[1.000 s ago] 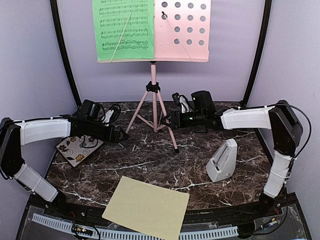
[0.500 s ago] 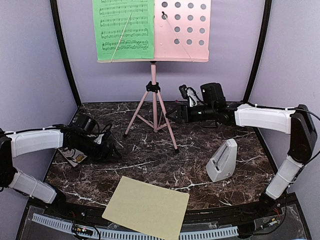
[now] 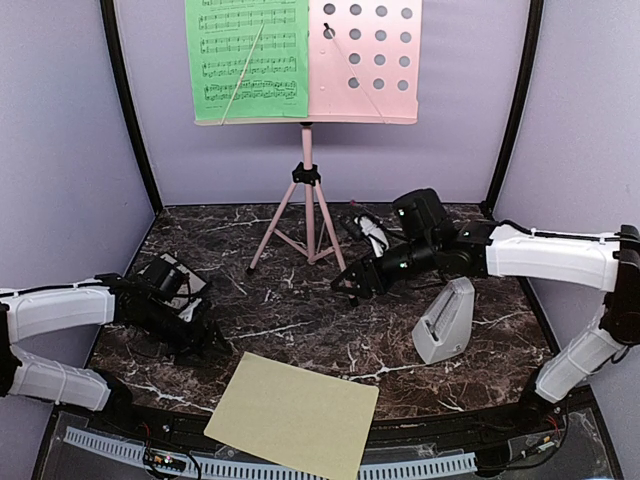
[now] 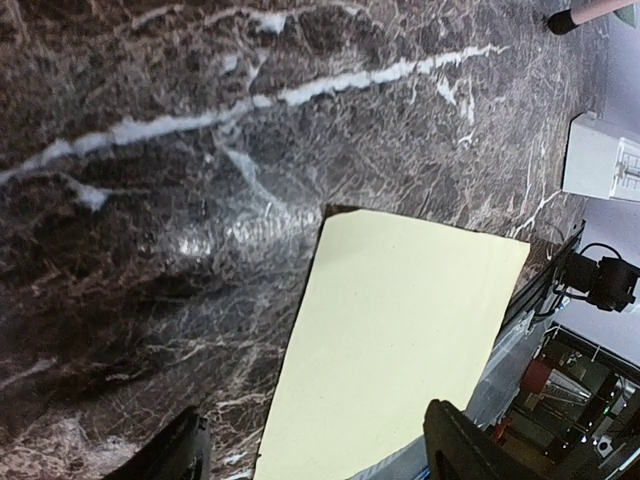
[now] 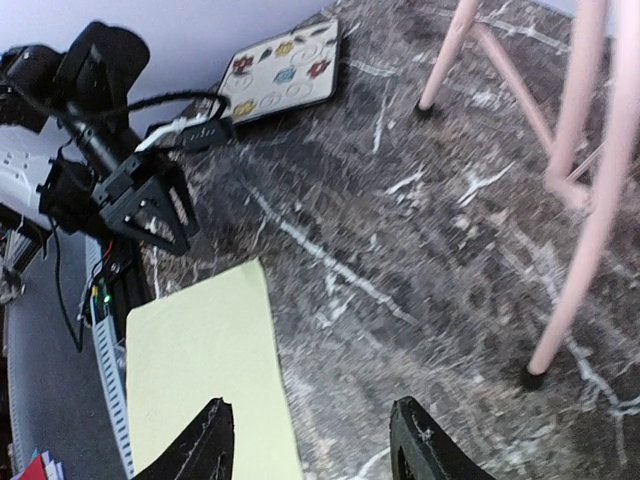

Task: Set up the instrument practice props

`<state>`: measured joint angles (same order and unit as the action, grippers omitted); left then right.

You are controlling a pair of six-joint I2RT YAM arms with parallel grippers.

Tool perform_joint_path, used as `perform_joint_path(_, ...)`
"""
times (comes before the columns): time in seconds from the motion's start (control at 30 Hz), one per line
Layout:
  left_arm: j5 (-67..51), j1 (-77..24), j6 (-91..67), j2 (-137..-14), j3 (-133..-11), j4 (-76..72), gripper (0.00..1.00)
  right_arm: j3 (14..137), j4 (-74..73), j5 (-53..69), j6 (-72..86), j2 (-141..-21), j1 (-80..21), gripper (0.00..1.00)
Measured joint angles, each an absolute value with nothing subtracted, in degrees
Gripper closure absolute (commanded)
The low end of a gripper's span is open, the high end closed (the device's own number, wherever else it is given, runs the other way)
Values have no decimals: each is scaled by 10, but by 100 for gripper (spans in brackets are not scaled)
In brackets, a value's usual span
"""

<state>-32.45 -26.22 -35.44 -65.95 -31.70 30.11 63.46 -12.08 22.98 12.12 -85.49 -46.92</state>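
Observation:
The pink music stand (image 3: 308, 200) stands at the back centre, with the green music sheet (image 3: 250, 60) on the left half of its perforated desk (image 3: 368, 60). The pale yellow music sheet (image 3: 292, 412) lies flat at the front edge; it also shows in the left wrist view (image 4: 400, 330) and the right wrist view (image 5: 200, 380). The grey metronome (image 3: 445, 322) stands at the right. My left gripper (image 3: 205, 340) is open and empty, low over the table just left of the yellow sheet. My right gripper (image 3: 345, 283) is open and empty, near the stand's front foot.
The floral tile (image 5: 280, 72) lies at the left, mostly hidden under my left arm in the top view. The stand's legs (image 5: 580, 200) spread over the back of the marble table (image 3: 300, 320). Purple walls close in the sides and back.
Both arms swung toward the front. My left gripper moved off the tile area down toward the yellow sheet. My right gripper moved a little forward beside the stand, still well above the table.

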Motion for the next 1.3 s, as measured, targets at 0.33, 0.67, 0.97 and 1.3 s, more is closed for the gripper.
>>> perform_joint_path(0.33,-320,-313,-411,-664,-283,279,27,610,-132,243,103,-933,-558,74)
perform_joint_path(0.67,-295,-313,-449,-645,-283,270,28,669,-154,271,60,-1069,-649,81)
perform_joint_path(0.97,-293,-313,-475,-594,-259,267,28,695,-175,253,33,-1122,-686,83)
perform_joint_path(1.3,-291,-313,-477,-612,-259,258,28,742,-189,194,34,-1163,-651,84)
